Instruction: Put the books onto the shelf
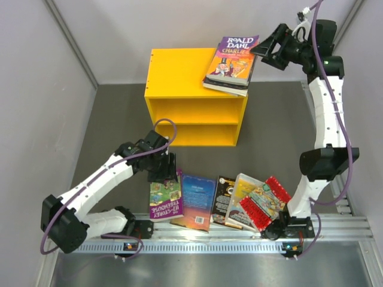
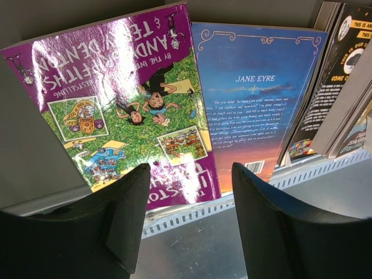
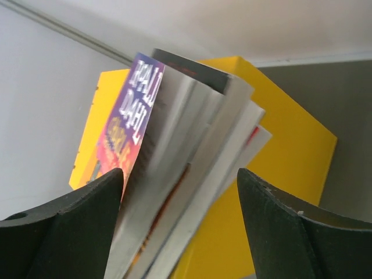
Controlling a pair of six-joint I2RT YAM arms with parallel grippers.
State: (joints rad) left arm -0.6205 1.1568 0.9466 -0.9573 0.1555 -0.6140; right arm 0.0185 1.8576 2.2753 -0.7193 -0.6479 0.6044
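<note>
the right gripper (image 1: 258, 49) sits at the upper right of the overhead frame, its jaws spread wide on either side of a small stack of books topped by the roald dahl book (image 1: 232, 57); in the right wrist view the fingers stand apart from the page edges, so the stack looks released rather than clamped. the stack lies on the top right corner of the yellow shelf (image 1: 179, 78), overhanging its right edge a little, which suggests it was simply set on the roof of the shelf as the easiest flat landing place rather than slid into either open compartment (both compartments look empty from above). toward the lower left of the overhead frame, the left gripper (image 1: 163, 173) hangs with its jaws partly parted and nothing between them, poised just above the near end of the purple treehouse book (image 2: 125, 102); the left wrist view shows its two dark fingers (image 2: 125, 212) framing that cover's bottom edge, probably lining up a pinch on it. beside the purple book lies the blue jane eyre book (image 2: 256, 99), then a black book (image 1: 224, 200), a yellowish one (image 1: 251, 200) and a red one (image 1: 269, 203), fanned along the bottom centre against the metal rail (image 1: 209, 245), where both arms can reach them.
</note>
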